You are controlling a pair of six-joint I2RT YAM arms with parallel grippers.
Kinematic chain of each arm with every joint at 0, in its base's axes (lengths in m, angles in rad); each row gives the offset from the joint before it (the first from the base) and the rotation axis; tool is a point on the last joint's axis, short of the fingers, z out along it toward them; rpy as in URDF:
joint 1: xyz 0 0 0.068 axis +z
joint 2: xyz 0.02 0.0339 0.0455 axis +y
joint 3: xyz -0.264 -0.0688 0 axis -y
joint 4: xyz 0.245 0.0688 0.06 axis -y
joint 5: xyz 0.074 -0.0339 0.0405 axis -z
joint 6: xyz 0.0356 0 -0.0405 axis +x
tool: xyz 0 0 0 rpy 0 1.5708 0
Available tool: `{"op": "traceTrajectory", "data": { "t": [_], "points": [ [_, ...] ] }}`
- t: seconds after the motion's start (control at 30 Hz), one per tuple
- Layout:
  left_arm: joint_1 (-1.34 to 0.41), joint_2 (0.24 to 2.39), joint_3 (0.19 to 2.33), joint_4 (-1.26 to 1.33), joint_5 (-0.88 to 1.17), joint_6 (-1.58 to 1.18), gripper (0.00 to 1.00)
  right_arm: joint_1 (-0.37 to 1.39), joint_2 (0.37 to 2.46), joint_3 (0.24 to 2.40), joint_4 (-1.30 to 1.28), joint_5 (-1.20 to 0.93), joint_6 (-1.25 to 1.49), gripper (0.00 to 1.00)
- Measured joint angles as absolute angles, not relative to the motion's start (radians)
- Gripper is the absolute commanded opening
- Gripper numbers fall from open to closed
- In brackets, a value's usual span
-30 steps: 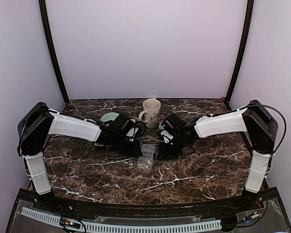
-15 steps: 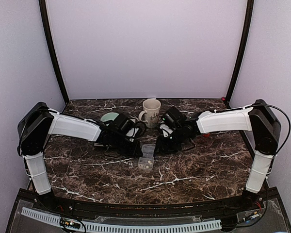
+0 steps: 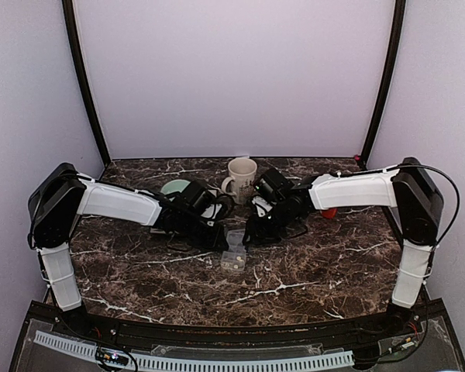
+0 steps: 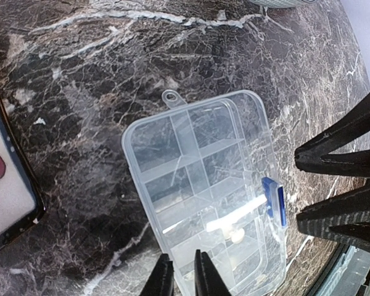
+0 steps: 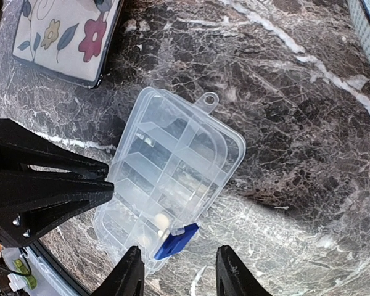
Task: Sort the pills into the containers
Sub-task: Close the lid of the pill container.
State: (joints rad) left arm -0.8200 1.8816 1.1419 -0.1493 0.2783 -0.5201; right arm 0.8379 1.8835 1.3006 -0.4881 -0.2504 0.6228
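The containers are the compartments of a clear pill box [image 3: 234, 249] with its lid down and a blue latch [image 5: 176, 242]. It lies flat on the marble between both arms. Pale pills [image 4: 237, 235] rest inside a compartment near the latch end, also seen from the right wrist as pills [image 5: 162, 220]. My left gripper [image 4: 183, 274] is closed down to a narrow gap over the box's long edge, with the rim between its fingertips. My right gripper [image 5: 180, 274] stands open just above the latch side, touching nothing. In the top view the left gripper [image 3: 219, 242] and right gripper [image 3: 248, 236] flank the box.
A cream mug [image 3: 242, 178] stands behind the box. A pale green bowl [image 3: 174, 187] sits behind the left arm. Something red [image 3: 329, 211] shows under the right forearm. A white flower-patterned thing with a dark rim [image 5: 65, 31] lies close to the box.
My right gripper has swung left and in toward the box's latch side, and its jaws have spread wider. The left gripper and the box have stayed put.
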Motion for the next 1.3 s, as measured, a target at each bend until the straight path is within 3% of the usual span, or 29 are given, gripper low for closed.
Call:
{"op": "traceTrajectory", "data": {
  "t": [1.03,1.3],
  "points": [
    [-0.82,1.882,1.164,-0.15,0.291,-0.519,0.14,0.844,1.994,1.363,-0.551,-0.246,0.627,0.37],
    [-0.82,1.882,1.162,-0.146,0.292,-0.519,0.13,0.845,2.005,1.379,-0.559,-0.25,0.635,0.31]
  ]
}}
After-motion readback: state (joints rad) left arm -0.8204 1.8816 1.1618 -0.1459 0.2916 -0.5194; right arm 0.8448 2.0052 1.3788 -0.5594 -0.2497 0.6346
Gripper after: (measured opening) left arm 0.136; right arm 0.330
